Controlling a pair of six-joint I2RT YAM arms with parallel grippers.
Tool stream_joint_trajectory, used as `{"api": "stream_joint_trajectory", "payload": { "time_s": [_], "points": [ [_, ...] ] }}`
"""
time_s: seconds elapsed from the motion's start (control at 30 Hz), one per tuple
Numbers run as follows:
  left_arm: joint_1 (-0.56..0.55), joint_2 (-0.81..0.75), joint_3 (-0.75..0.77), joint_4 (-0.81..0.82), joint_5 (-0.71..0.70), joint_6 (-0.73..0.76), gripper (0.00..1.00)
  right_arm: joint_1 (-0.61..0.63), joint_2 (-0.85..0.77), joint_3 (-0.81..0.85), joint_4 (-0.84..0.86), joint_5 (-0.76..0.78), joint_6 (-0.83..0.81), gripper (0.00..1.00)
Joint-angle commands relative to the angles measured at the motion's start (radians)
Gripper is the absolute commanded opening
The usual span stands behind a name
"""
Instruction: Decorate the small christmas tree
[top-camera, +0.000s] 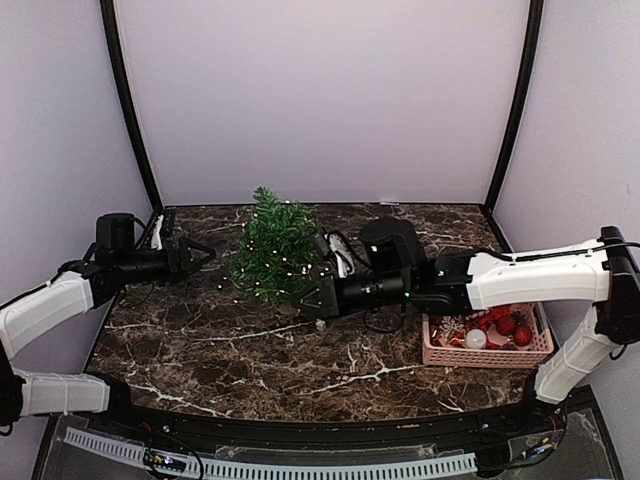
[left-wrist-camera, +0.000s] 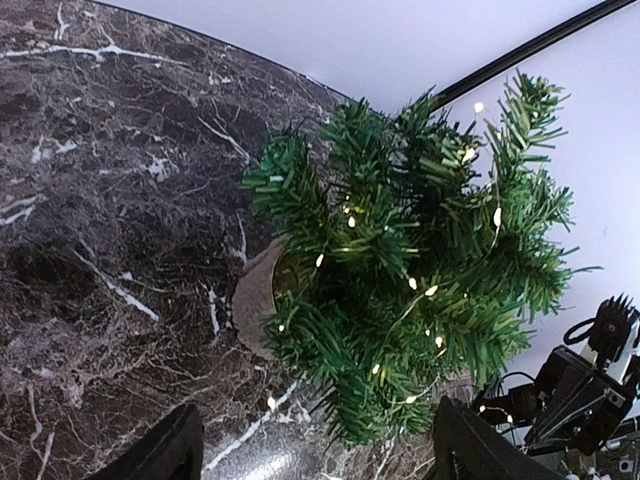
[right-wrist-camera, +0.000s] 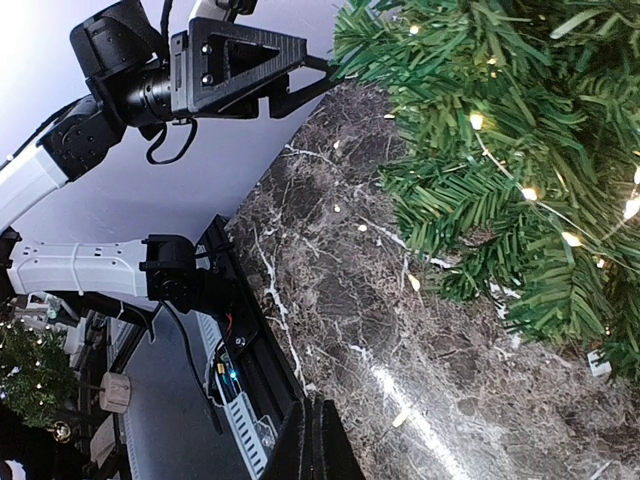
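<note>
Dark marble tabletop (top-camera: 200, 340) is filling the workspace under pale walls, and I am watching the small christmas tree (top-camera: 275, 250) standing toward the back, trunk roughly upright on its tan pot (left-wrist-camera: 255, 295), string lights (left-wrist-camera: 497, 216) glowing through the branches. It is sitting between my two arms. The left gripper (top-camera: 203, 254) is hovering just to its left, jaws spread wide around nothing, pointing at the foliage. The right gripper (top-camera: 308, 298) is raised at the tree's right side, clenched shut and apparently empty; whether its tip is touching needles I cannot say. Ornaments (top-camera: 507, 325) are waiting in the pink basket (top-camera: 437, 355) beside the right arm, so I am judging that arm nearer for the next pick.
</note>
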Motion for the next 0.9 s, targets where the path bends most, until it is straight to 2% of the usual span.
{"api": "stream_joint_trajectory", "payload": {
  "time_s": [0.0, 0.23, 0.57, 0.87],
  "points": [
    [-0.020, 0.020, -0.023, -0.003, 0.070, 0.029, 0.81, 0.013, -0.060, -0.022, -0.031, 0.066, 0.021, 0.00],
    [-0.061, 0.064, -0.018, 0.045, 0.109, 0.040, 0.80, 0.010, -0.122, -0.039, -0.084, 0.175, 0.028, 0.00],
    [-0.094, 0.104, -0.030, 0.075, 0.119, 0.034, 0.72, 0.010, -0.183, -0.063, -0.081, 0.263, 0.037, 0.00],
    [-0.103, 0.112, -0.051, 0.107, 0.143, 0.024, 0.59, -0.003, -0.205, -0.125, -0.042, 0.355, 0.078, 0.00]
  ]
}}
